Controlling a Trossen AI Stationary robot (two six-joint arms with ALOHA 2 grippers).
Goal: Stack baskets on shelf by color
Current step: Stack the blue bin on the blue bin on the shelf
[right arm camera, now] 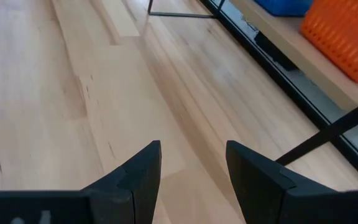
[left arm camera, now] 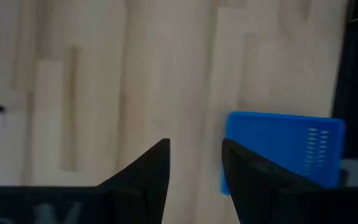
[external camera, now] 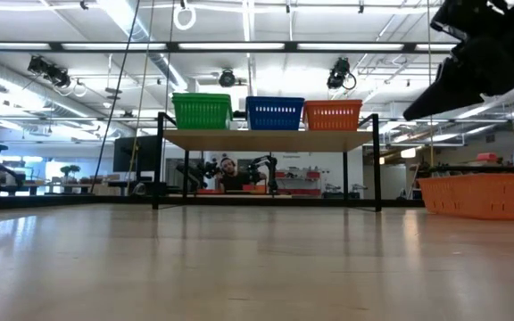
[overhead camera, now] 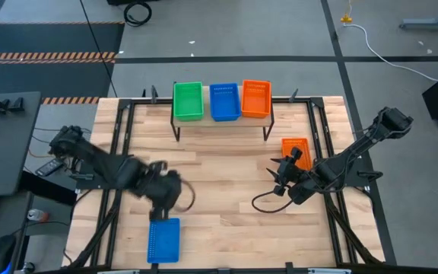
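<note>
The shelf [overhead camera: 220,122] stands at the table's far side. On its plank top, a green basket [overhead camera: 188,100], a blue basket [overhead camera: 224,102] and an orange basket [overhead camera: 255,98] rest side by side on their bottoms; they also show in the low view [external camera: 202,111] [external camera: 275,112] [external camera: 332,114]. A blue basket [overhead camera: 163,238] lies on the table near the front left. An orange basket [overhead camera: 296,148] lies on the table at the right. My left gripper [left arm camera: 194,146] is open and empty, above the table just beyond the blue basket [left arm camera: 283,149]. My right gripper [right arm camera: 193,146] is open and empty, beside the orange basket.
The black frame rails [overhead camera: 120,137] run along the table's left and right sides. The shelf's thin black legs [overhead camera: 176,129] stand on the slatted tabletop. A black cable [overhead camera: 263,202] loops below the right arm. Bare tabletop [overhead camera: 226,190] lies between the two grippers.
</note>
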